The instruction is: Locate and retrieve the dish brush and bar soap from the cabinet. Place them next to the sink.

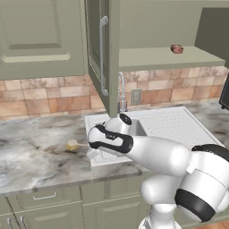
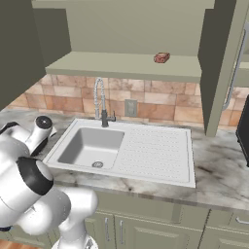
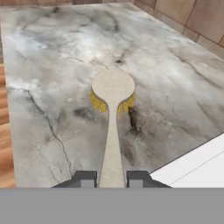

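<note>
Your two-finger dark-tipped gripper (image 3: 112, 178) is clamped narrow on the handle of the dish brush (image 3: 112, 114), a thin pale stick with a round pale head and yellow bristles beneath. In the hand view the handle runs straight away from your jaws, so the brush's long axis is your own pointing axis, head leading. That head sits low over the grey veined marble counter (image 3: 52, 57); you cannot tell from these pictures whether the bristles touch it or hang just above.

In the left base view the gripper (image 1: 91, 147) and brush (image 1: 74, 144) are just beside the left rim of the white square inset sink (image 1: 174, 123), brush pointing away from the basin. That looks like a fair spot to set it down, and nothing stands in the way; only the sink's white edge lies close to your fingers.

Beyond, the chrome spring-neck faucet (image 2: 99, 99) rises behind the basin. Higher up, the small reddish-brown bar soap (image 2: 162, 58) lies on the shelf of the open olive-green wall cabinet (image 2: 126, 65), well apart from you and to your right. The cabinet's panelled door with its long silver bar handle (image 1: 102, 53) hangs open above the sink, and you will likely need to clear it on the reach up.
</note>
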